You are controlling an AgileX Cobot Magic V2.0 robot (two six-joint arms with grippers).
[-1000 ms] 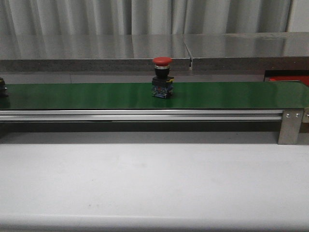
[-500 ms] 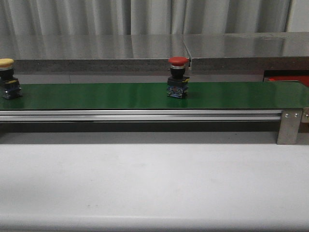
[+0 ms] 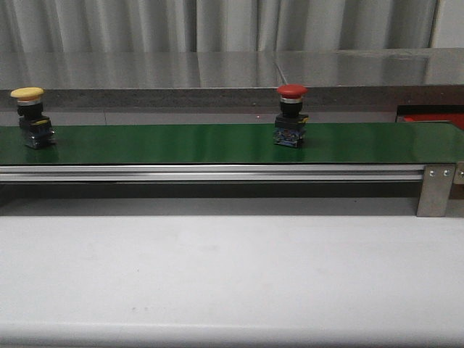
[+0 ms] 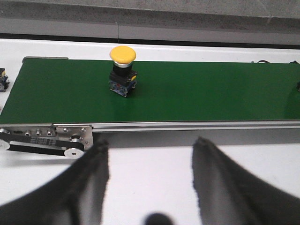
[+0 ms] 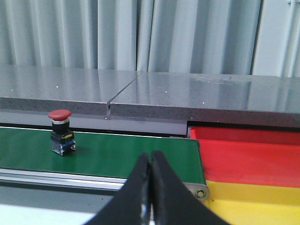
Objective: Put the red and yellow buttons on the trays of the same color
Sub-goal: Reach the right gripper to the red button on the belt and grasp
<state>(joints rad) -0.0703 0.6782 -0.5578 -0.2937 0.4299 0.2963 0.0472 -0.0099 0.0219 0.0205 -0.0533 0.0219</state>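
Waiting is the step in hand, by the look of it: neither button has been grasped, and both stand upright on the long green conveyor belt (image 3: 217, 143). The red mushroom-capped push button on its black switch block (image 3: 291, 116) stands right of the belt's middle in the front view; the yellow mushroom-capped push button on a like block (image 3: 30, 118) stands near the belt's left end, well apart from it.

The flat bright red low-edged tray (image 5: 248, 157) and the yellow tray (image 5: 255, 204) lie just beyond the belt's right end, the yellow one nearer the robot.

The next move probably calls for an end effector to reach over the belt and close around a button's body below the cap.

The left end effector (image 4: 150, 154) hangs over the white tabletop (image 3: 232, 275) short of the belt, fingers spread wide and empty, facing the yellow button. The right end effector (image 5: 150, 161) points toward the belt's right end, fingers pressed together, holding nothing.
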